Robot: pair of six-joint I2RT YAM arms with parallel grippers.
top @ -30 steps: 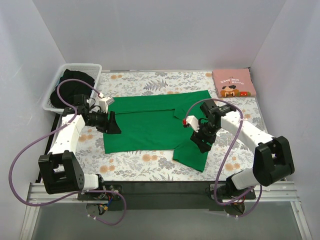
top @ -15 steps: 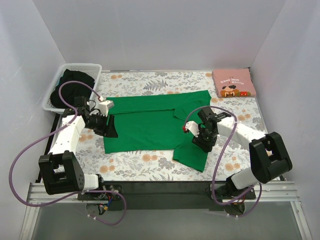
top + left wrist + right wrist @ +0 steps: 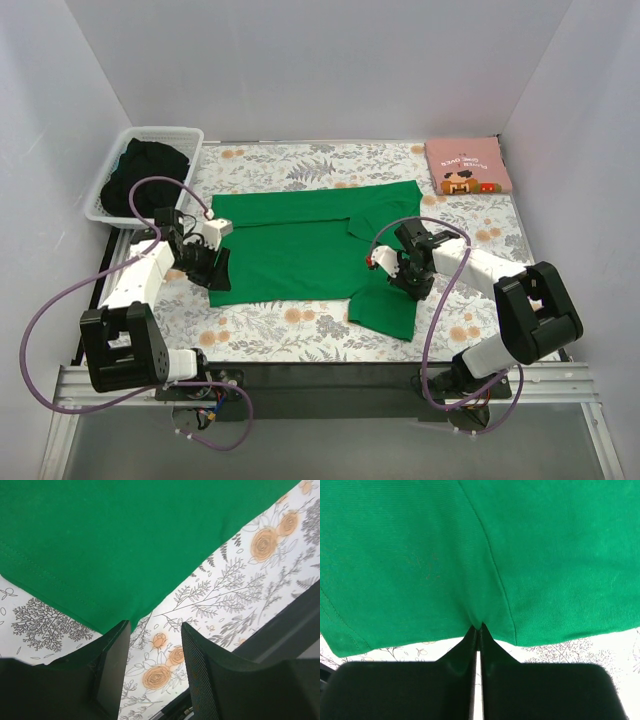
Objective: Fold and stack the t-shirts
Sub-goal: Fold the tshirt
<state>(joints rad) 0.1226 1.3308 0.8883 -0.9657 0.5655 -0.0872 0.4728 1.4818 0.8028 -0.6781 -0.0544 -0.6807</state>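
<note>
The green t-shirt [image 3: 290, 250] lies spread flat on the floral table cloth [image 3: 300, 165], one sleeve folded in at its right. My right gripper [image 3: 415, 283] is on that right side. In the right wrist view it [image 3: 477, 626] is shut on a pinch of the green t-shirt [image 3: 470, 545] at its edge. My left gripper [image 3: 215, 268] is at the shirt's near left corner. In the left wrist view it [image 3: 155, 625] is open, with only table cloth between its fingers [image 3: 112, 670] and the green corner [image 3: 125, 540] just past the left fingertip. The pink t-shirt [image 3: 467, 166] lies folded at the back right.
A white slatted basket [image 3: 190, 133] with dark cloth [image 3: 145, 170] in it stands at the back left. White walls close in the left, back and right sides. The table's dark front edge [image 3: 320, 370] runs between the arm bases.
The right gripper has shut on the green t-shirt's edge. The left gripper has moved nearer, down to the shirt's near left corner, and narrowed slightly.
</note>
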